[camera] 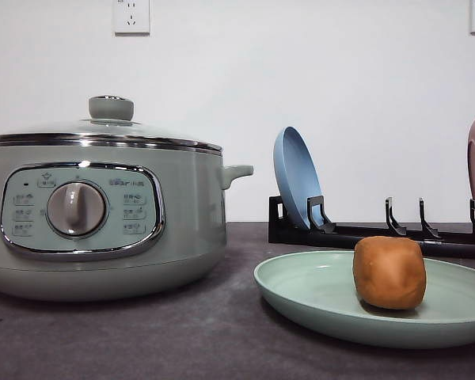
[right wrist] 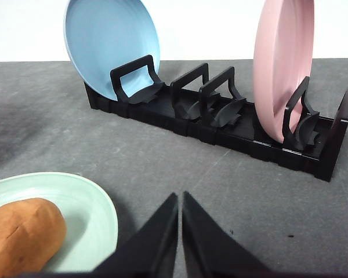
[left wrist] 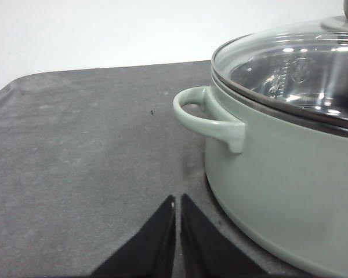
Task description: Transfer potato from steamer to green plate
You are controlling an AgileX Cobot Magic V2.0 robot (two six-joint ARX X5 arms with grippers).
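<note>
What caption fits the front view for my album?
Orange-brown potato sits on pale green plate beside lidded sage-green steamer.

A dark grey worktop point(camera: 214, 332) carries three things directly. The steamer point(camera: 103, 214) stands at nine o'clock, lid on. The green plate point(camera: 317, 297) lies flat at four o'clock. A black plate rack point(camera: 364, 233) stands behind it at two o'clock.

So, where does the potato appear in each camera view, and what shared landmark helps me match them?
Front view: the potato sits on the green plate, right of the steamer.
Left wrist view: not in this picture; the steamer is.
Right wrist view: potato at the lower left corner, on the green plate.
Shared landmark: the blue plate standing in the black rack.
</note>
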